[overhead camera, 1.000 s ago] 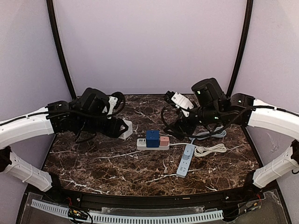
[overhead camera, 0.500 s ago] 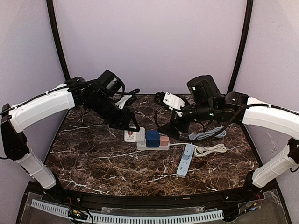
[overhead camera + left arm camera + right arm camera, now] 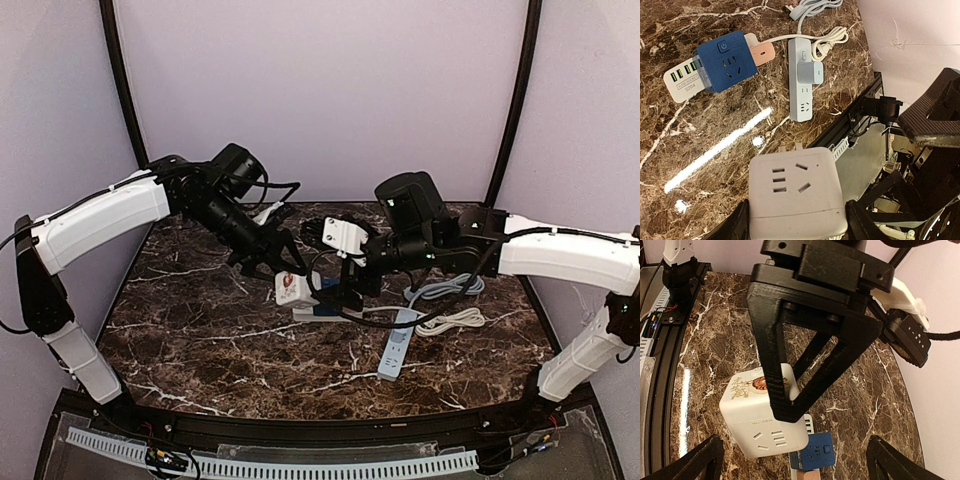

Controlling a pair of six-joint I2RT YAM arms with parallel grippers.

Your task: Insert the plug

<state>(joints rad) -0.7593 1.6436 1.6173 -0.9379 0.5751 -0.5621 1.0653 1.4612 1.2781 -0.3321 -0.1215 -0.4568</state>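
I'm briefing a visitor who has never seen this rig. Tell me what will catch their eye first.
First is the white cube socket, clamped in the left gripper and held in the air over the dark marble table. The right gripper hangs wide open close beside it, above the blue cube sitting on the white power strip.

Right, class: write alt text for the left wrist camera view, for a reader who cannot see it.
The left gripper holds a white socket cube above a dark marbled table. On the table lie a white power strip carrying a blue cube and a pink plug, and a slim strip beside a coiled cable.
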